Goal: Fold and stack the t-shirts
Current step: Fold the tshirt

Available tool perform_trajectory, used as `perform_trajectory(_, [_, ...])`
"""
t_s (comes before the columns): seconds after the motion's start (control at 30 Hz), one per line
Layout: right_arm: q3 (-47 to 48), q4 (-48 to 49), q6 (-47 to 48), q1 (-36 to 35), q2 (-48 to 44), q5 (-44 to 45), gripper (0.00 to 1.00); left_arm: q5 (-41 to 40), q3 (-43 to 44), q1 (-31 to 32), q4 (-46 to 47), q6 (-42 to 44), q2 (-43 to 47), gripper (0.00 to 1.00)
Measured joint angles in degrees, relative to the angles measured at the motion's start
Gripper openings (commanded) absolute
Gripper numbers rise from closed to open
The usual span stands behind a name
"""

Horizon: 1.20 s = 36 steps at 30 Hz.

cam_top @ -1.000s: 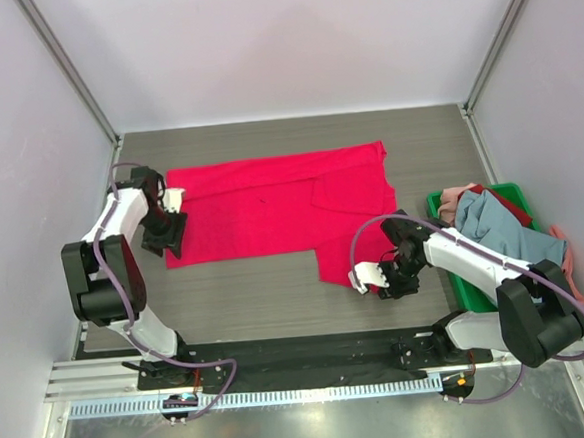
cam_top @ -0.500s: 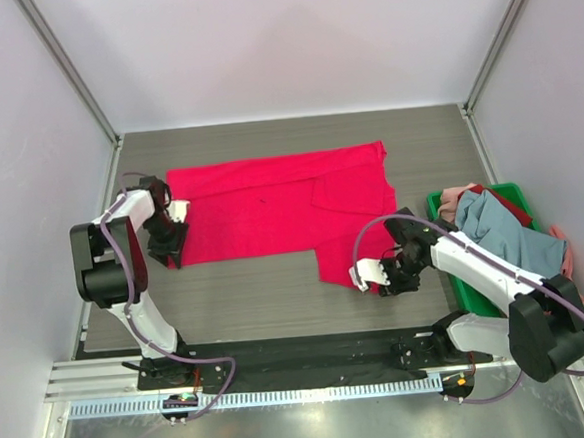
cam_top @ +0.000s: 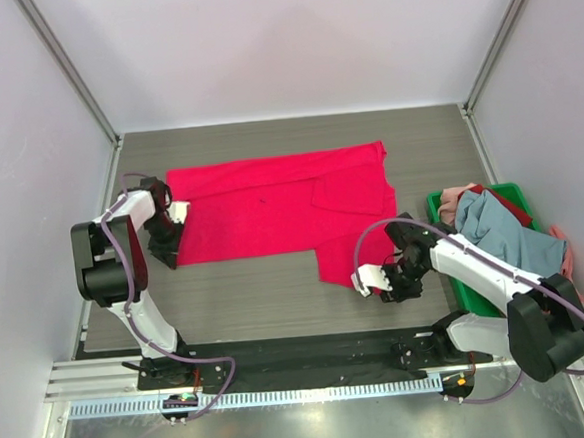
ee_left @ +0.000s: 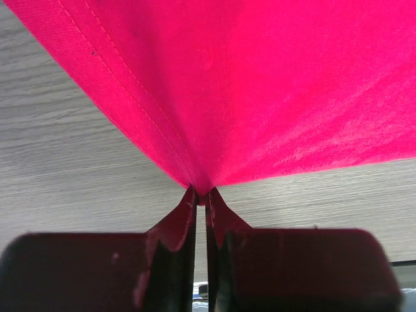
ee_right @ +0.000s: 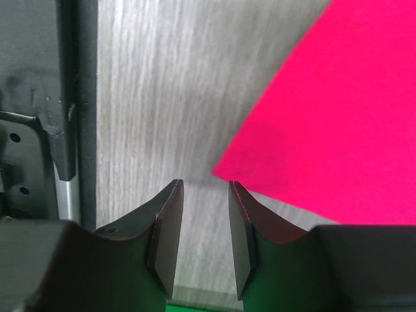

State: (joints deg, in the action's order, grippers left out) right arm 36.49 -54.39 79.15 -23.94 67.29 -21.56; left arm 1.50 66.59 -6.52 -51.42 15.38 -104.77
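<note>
A bright crimson-red t-shirt (cam_top: 281, 205) lies spread flat in the middle of the table. My left gripper (cam_top: 172, 255) is at its near left corner. In the left wrist view the jaws (ee_left: 200, 198) are shut on that corner of the red cloth (ee_left: 260, 97). My right gripper (cam_top: 379, 280) is at the shirt's near right corner. In the right wrist view it (ee_right: 205, 190) is open, with the cloth corner (ee_right: 325, 117) just past the fingertips and no cloth between them. Grey-blue (cam_top: 503, 229), salmon-pink (cam_top: 456, 199) and red (cam_top: 511, 204) shirts lie bunched in the crate.
A green plastic crate (cam_top: 472, 293) stands at the right edge of the table, beside my right arm. The black base rail (cam_top: 301, 351) runs along the near edge and also shows in the right wrist view (ee_right: 65, 97). Walls enclose the table on three sides.
My left gripper has lowered onto the shirt's near left corner. My right gripper has barely moved.
</note>
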Motion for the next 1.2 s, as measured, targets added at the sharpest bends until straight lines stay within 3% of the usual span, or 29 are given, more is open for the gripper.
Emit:
perform_trajectory(0.5, [-1.3, 4.5, -1.5, -0.1, 4.3, 0.0, 0.38, 0.0, 0.0, 0.0, 0.0, 0.0, 0.0, 0.0])
perform_trajectory(0.6, [-1.5, 5.6, -1.7, -0.1, 4.4, 0.5, 0.31, 0.0, 0.0, 0.0, 0.0, 0.0, 0.0, 0.0])
perform_trajectory(0.73, [-1.9, 8.1, -2.5, -0.2, 4.3, 1.6, 0.01, 0.0, 0.0, 0.0, 0.0, 0.0, 0.0, 0.0])
perform_trajectory(1.03, [-2.2, 10.1, -7.6, -0.4, -0.9, 4.9, 0.01, 0.7, 0.0, 0.0, -0.9, 0.9, 0.5, 0.0])
perform_trajectory(1.2, [5.4, 7.1, -11.6, -0.4, -8.7, 6.0, 0.01, 1.9, 2.0, 0.0, -4.6, 2.3, 2.9, 0.0])
